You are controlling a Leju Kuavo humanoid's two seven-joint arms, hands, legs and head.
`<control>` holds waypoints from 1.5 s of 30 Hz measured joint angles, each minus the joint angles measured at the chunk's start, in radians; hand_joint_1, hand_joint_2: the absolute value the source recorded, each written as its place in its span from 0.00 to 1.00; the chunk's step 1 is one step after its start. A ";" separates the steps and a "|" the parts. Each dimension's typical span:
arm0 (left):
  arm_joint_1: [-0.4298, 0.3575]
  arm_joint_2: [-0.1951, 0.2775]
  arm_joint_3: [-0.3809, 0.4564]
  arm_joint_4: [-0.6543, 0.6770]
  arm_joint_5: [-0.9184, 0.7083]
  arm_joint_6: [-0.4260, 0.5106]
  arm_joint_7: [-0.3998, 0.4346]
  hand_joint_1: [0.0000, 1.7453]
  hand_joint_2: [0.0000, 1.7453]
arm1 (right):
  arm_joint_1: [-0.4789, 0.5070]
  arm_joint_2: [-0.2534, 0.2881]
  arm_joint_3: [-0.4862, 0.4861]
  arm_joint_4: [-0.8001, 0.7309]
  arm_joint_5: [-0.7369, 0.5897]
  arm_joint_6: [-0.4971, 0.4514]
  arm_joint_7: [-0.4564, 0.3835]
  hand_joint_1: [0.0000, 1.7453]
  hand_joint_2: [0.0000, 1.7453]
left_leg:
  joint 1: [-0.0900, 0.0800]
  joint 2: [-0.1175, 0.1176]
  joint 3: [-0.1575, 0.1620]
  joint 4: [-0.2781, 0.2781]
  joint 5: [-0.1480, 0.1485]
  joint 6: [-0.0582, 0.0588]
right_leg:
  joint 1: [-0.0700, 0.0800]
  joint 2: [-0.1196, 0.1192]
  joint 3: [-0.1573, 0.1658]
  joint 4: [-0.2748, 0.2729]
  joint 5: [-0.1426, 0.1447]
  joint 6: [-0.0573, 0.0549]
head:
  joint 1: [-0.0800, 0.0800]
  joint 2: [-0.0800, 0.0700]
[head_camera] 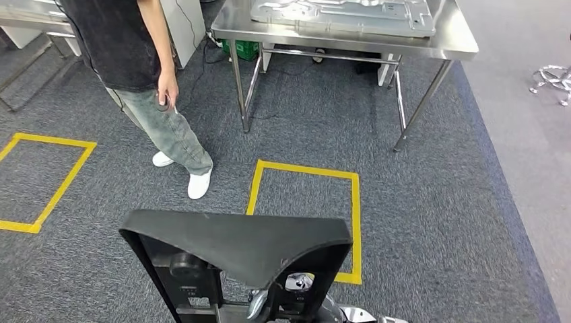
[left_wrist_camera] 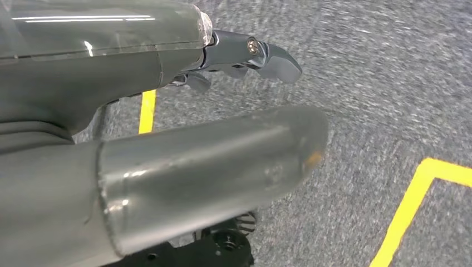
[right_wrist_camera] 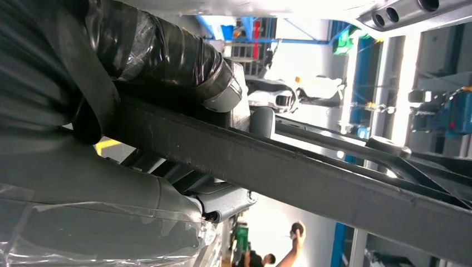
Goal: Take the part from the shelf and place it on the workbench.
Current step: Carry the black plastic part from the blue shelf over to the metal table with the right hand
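Note:
The part point(head_camera: 242, 242) is a large black piece with a flat curved top and a frame below it, held low right in front of me. In the right wrist view my right hand point(right_wrist_camera: 139, 189) grips one of the part's black bars point(right_wrist_camera: 311, 178), which runs between its thumb and fingers. My left hand point(left_wrist_camera: 167, 167) hovers over the carpet with its thumb and fingers point(left_wrist_camera: 273, 58) stretched out and nothing between them. The steel workbench point(head_camera: 448, 46) stands ahead across the carpet and carries a grey metal panel point(head_camera: 343, 13).
A person point(head_camera: 135, 60) in jeans and white shoes stands ahead to the left. Yellow tape squares point(head_camera: 355, 202) point(head_camera: 67, 178) mark the grey carpet. A green box point(head_camera: 242, 48) sits under the bench. A chair base point(head_camera: 552, 77) stands far right.

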 joint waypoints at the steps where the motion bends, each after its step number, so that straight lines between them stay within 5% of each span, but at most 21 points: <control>1: 0.000 -0.001 0.000 0.000 -0.004 -0.001 -0.001 0.00 0.00 | -0.001 0.000 0.000 0.000 0.000 0.000 0.000 0.99 1.00 | 0.003 0.012 0.002 -0.004 0.001 0.005 | 0.000 -0.025 -0.021 0.043 -0.024 0.004 | 0.001 0.000; 3: 0.003 -0.001 0.001 0.000 -0.010 -0.003 -0.002 0.00 0.00 | -0.003 -0.001 0.000 0.001 0.000 0.000 0.000 0.99 1.00 | -0.001 0.036 0.004 -0.005 -0.001 0.010 | -0.006 -0.065 -0.089 0.171 -0.082 0.013 | 0.002 0.000; 5: 0.005 -0.001 0.002 0.000 -0.014 -0.004 -0.002 0.00 0.00 | -0.003 -0.002 0.001 0.002 0.000 0.000 0.000 0.99 1.00 | -0.001 0.061 0.007 -0.004 -0.006 0.009 | -0.013 -0.076 -0.134 0.246 -0.093 0.021 | 0.002 0.000; 6: 0.004 -0.001 0.002 0.000 -0.014 -0.004 -0.002 0.00 0.00 | -0.003 -0.003 0.001 0.003 0.000 0.000 0.000 0.99 1.00 | -0.001 0.072 0.011 -0.004 -0.009 0.006 | -0.016 -0.080 -0.128 0.229 -0.070 0.024 | 0.002 0.000; 9: 0.002 -0.002 0.002 0.000 -0.015 -0.005 -0.002 0.00 0.00 | -0.004 -0.003 0.001 0.003 0.000 0.000 0.000 0.99 1.00 | -0.001 0.098 0.029 -0.003 -0.023 -0.008 | -0.015 -0.131 -0.032 0.038 0.024 0.019 | 0.002 0.000; 11: 0.001 -0.002 0.002 0.000 -0.015 -0.006 -0.002 0.00 0.00 | -0.006 -0.004 0.001 0.003 0.000 0.000 -0.001 0.99 1.00 | -0.006 0.113 0.038 -0.003 -0.032 -0.021 | -0.007 -0.155 -0.002 -0.024 0.035 0.007 | 0.001 0.000; 13: -0.002 -0.002 0.002 0.000 -0.016 -0.008 -0.002 0.00 0.00 | -0.006 -0.004 0.001 0.003 0.000 0.001 -0.001 0.99 1.00 | -0.007 0.131 0.044 -0.005 -0.038 -0.033 | -0.003 -0.135 -0.005 -0.025 0.032 -0.005 | 0.001 0.000; 16: -0.007 -0.002 0.004 0.000 -0.015 -0.012 0.007 0.00 0.00 | -0.008 -0.004 0.001 0.003 0.000 0.005 -0.001 0.99 1.00 | -0.001 0.088 0.022 0.059 -0.086 -0.045 | -0.008 -0.104 -0.003 -0.032 0.037 -0.024 | 0.001 0.000; 19: -0.002 -0.002 0.007 0.000 -0.012 -0.016 0.022 0.00 0.00 | -0.010 -0.004 0.002 0.006 0.000 0.004 -0.002 0.99 1.00 | -0.001 0.037 -0.081 0.264 -0.175 -0.044 | -0.005 -0.077 -0.001 -0.032 0.036 -0.035 | 0.001 0.000; 21: 0.002 -0.001 0.010 0.000 -0.009 -0.018 0.031 0.00 0.00 | -0.009 -0.004 0.002 0.008 0.000 -0.002 -0.002 0.99 1.00 | -0.004 0.033 -0.111 0.298 -0.156 -0.040 | -0.002 -0.061 0.005 -0.031 0.033 -0.037 | 0.001 0.000; 25: 0.002 0.000 0.019 0.000 -0.003 -0.024 0.035 0.00 0.00 | -0.009 -0.004 0.002 0.009 0.000 -0.004 -0.003 0.99 1.00 | -0.011 0.022 -0.028 0.059 -0.017 -0.017 | 0.004 -0.042 0.016 -0.028 0.023 -0.028 | 0.001 0.000; 30: 0.001 0.001 0.028 0.000 -0.004 -0.031 0.034 0.00 0.00 | -0.008 -0.004 0.002 0.008 0.000 -0.004 -0.004 0.99 1.00 | -0.010 0.023 -0.010 0.009 -0.001 0.006 | 0.003 -0.045 0.013 -0.014 0.006 0.001 | 0.002 0.000; 34: 0.005 0.000 0.032 0.000 -0.010 -0.034 0.028 0.00 0.00 | -0.006 -0.004 0.002 0.009 0.000 -0.004 -0.005 0.99 1.00 | -0.007 0.034 -0.006 0.004 0.000 0.017 | -0.006 -0.073 -0.095 0.204 -0.105 0.021 | 0.002 0.000; 36: 0.006 0.000 0.032 0.000 -0.013 -0.034 0.023 0.00 0.00 | -0.004 -0.004 0.002 0.010 0.000 -0.004 -0.006 0.99 1.00 | -0.007 0.038 -0.002 0.004 -0.004 0.016 | -0.010 -0.076 -0.125 0.251 -0.101 0.026 | 0.002 0.000; 40: 0.005 0.000 0.032 0.000 -0.014 -0.034 0.018 0.00 0.00 | -0.004 -0.004 0.002 0.010 0.000 -0.005 -0.008 0.99 1.00 | -0.009 0.039 0.016 0.005 -0.018 0.001 | -0.008 -0.091 -0.015 0.018 0.019 0.015 | 0.002 0.000; 45: 0.003 0.000 0.032 0.000 -0.015 -0.034 0.017 0.00 0.00 | -0.002 -0.003 0.002 0.009 0.002 -0.011 -0.011 0.99 1.00 | -0.009 0.041 0.023 0.012 -0.039 -0.029 | -0.002 -0.085 0.012 -0.033 0.022 -0.018 | 0.002 0.000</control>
